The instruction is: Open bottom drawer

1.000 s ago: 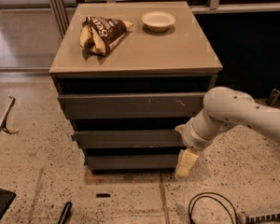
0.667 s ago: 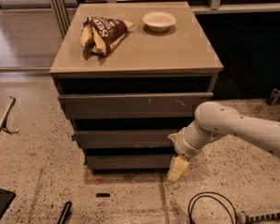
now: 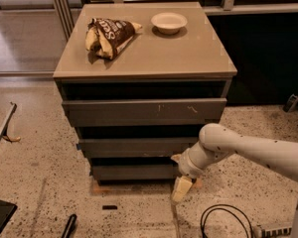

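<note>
Speckled terrazzo floor fills the lower part of the camera view. A grey three-drawer cabinet stands on it, centre frame, with a flat beige top.

The white robot arm comes in from the right edge, low, and angles down-left toward the cabinet's base.

Drawer fronts, top to bottom:
- The top drawer has the tallest front, with pale scratch marks right of centre and a dark gap above it.
- The middle drawer has a small blue bit at its left edge.
- The bottom drawer is the lowest of the three, just above the floor. Its front is plain dark grey with no handle and looks the smallest. No interior shows. It sits tucked under the middle front.

On the cabinet top, a brown snack bag lies at back left and a white bowl at back centre-right, the two well apart.

The gripper is at the right end of the bottom drawer front. It is pale cream and points down at the floor just beside the drawer's lower right corner. Contact with the front: cannot tell. Open or closed: open. Nothing is visibly held.

A black cable loops on the floor at bottom right, below the arm.
</note>
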Tool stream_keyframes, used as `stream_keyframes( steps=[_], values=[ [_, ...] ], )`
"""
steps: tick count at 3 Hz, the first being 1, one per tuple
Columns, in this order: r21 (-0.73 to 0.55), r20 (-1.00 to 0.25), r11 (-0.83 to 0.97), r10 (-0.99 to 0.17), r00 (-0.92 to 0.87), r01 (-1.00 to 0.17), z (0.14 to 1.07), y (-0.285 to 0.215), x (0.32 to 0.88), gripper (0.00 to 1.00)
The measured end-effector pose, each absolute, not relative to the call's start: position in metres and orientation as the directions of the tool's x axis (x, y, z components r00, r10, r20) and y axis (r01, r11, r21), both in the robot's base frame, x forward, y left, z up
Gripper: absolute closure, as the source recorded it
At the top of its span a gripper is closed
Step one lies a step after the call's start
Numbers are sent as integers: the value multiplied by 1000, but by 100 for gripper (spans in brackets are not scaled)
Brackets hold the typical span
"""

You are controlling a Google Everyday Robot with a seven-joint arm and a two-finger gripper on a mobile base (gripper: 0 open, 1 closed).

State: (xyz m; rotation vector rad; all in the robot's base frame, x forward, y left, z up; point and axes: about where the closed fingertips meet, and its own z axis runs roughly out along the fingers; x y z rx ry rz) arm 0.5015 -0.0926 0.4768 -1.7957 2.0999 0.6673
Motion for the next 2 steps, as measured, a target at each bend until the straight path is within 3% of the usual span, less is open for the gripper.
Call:
stream_keyframes(
  steps=[2],
  values=[
    [164,-495,98,-853,-167,-982,458,-92,510,0]
  ],
)
